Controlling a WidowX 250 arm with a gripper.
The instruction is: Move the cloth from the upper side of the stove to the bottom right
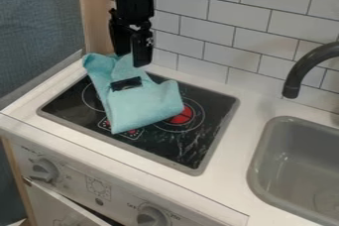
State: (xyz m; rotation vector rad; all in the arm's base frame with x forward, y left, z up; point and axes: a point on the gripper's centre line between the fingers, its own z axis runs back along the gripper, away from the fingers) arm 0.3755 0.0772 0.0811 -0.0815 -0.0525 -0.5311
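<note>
The black gripper (132, 57) hangs down over the back left of the stove, in front of the tiled wall. Directly below it, the light blue cloth (142, 105) lies crumpled across the left and middle of the black stove top (203, 141). The cloth's upper part rises to the gripper's lower end; whether it is held there I cannot tell. A dark patch shows among the folds near the cloth's middle. One lower corner points toward the stove's front edge, and part of the red burner marking shows beside the cloth's right side.
A grey sink (263, 163) is set into the counter at the right, with a dark curved faucet (307, 69) above it. White tiles (242, 64) stand behind the stove. Knobs (151, 216) are on the front panel below, and a blue-grey curtain (36, 27) hangs at the left.
</note>
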